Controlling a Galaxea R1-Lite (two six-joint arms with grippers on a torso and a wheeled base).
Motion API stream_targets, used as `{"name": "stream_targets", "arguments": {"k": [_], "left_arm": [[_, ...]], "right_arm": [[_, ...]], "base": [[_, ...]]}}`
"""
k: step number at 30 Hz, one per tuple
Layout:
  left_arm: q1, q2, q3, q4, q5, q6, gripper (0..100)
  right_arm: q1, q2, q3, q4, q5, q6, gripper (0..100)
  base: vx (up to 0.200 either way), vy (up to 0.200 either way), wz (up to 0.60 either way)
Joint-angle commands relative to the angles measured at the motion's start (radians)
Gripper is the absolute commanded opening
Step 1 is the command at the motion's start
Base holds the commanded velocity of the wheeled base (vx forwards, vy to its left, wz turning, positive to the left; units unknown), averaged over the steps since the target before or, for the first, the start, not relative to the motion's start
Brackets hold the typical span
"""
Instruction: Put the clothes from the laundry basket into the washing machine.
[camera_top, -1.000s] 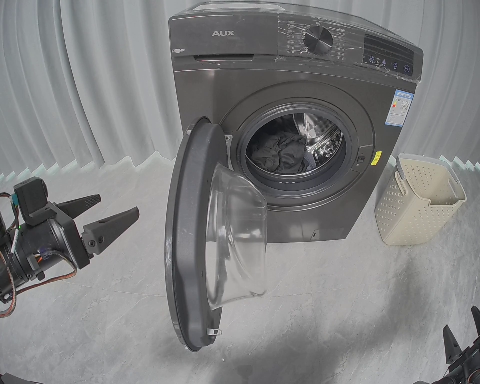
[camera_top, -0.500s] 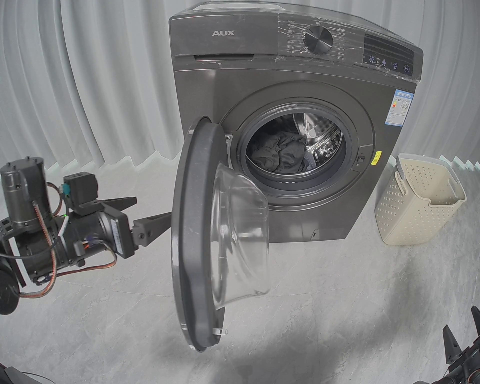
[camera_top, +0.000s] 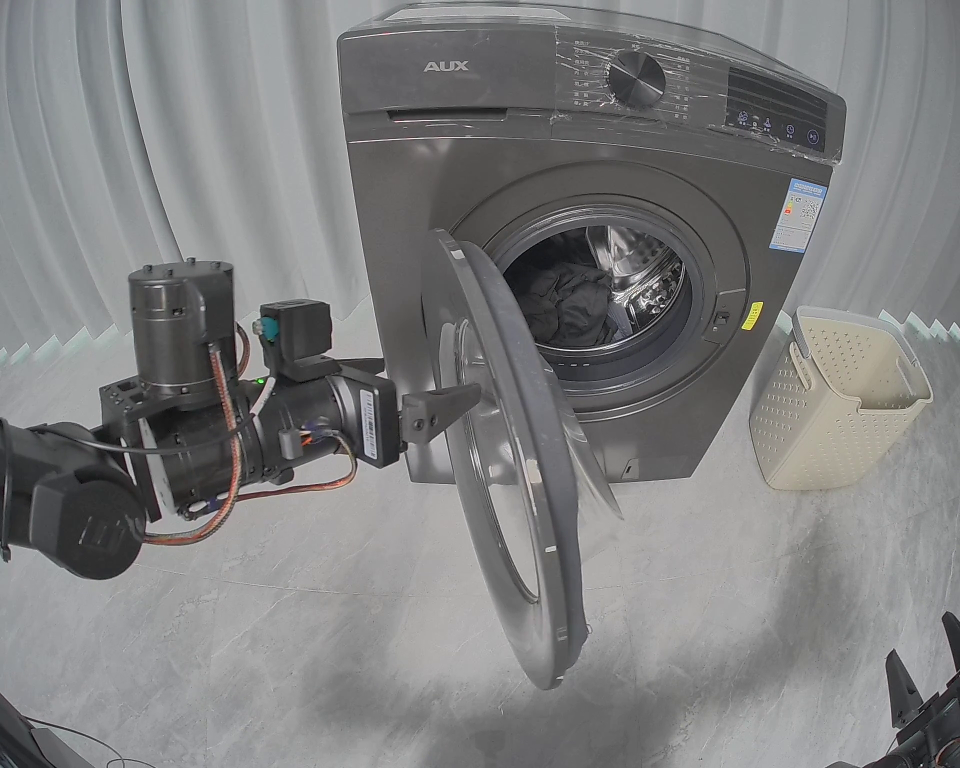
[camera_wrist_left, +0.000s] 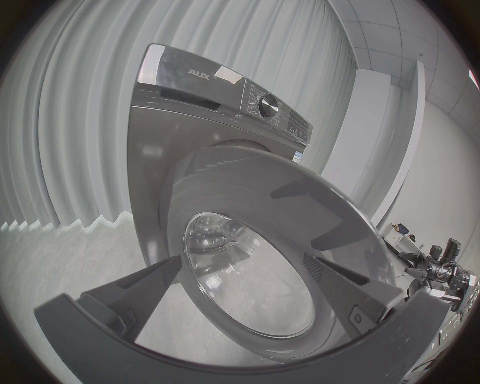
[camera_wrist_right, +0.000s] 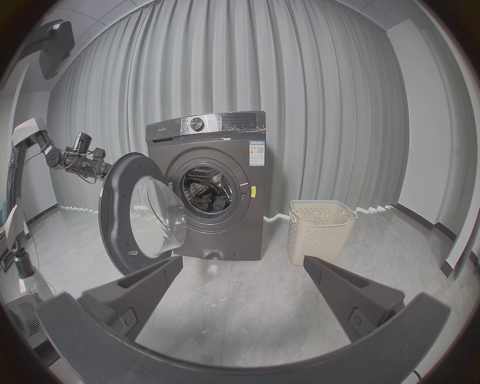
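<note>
The clothes (camera_top: 565, 300) lie as a dark bundle inside the drum (camera_top: 640, 275), low and toward its left side, well behind the opening. From the right wrist view they (camera_wrist_right: 207, 200) show as the same dark heap in the drum.

The basket (camera_top: 840, 400) stands on the floor (camera_top: 700, 600) just beside the machine (camera_top: 600, 130), to its right, upright. No cloth shows in the part of its inside that can be seen, nor over its rim. So the loading looks done, or nearly so; the basket's bottom is hidden, so I cannot rule out a small piece left there.

What seems left is the door (camera_top: 510, 450). It stands partly swung, its edge toward the camera, neither wide open nor latched. The left claw (camera_top: 440, 398) is at the door's outer face with one finger (camera_top: 455, 400) touching the rim. In its own wrist view the left claw (camera_wrist_left: 241, 259) is spread wide with nothing in it, and the door's glass sits between the fingers. That reads as a push to shut the door, the last step in hand.

The right claw (camera_wrist_right: 241, 260) is low and well apart from the machine, fingers wide and bare, facing the machine and basket. Pleated curtains (camera_top: 150, 150) hang behind.
</note>
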Motion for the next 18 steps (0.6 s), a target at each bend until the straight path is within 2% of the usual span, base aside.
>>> {"name": "stream_targets", "arguments": {"k": [1,5,9,18], "left_arm": [[-0.017,0.094,-0.069,-0.002,0.004,-0.003,100],[-0.023,0.131,-0.115,-0.002,0.004,-0.003,100],[-0.042,0.192,-0.201,0.0,0.01,-0.016,100],[-0.052,0.27,-0.281,-0.003,0.031,-0.016,100]], "right_arm": [[0.0,-0.016,0.018,0.0,0.0,0.0,100],[0.0,-0.016,0.018,0.0,0.0,0.0,100],[0.0,-0.016,0.018,0.0,0.0,0.0,100],[0.0,-0.016,0.018,0.0,0.0,0.0,100]], "base": [[0.0,0.0,0.0],[0.0,0.0,0.0],[0.0,0.0,0.0],[0.0,0.0,0.0]]}}
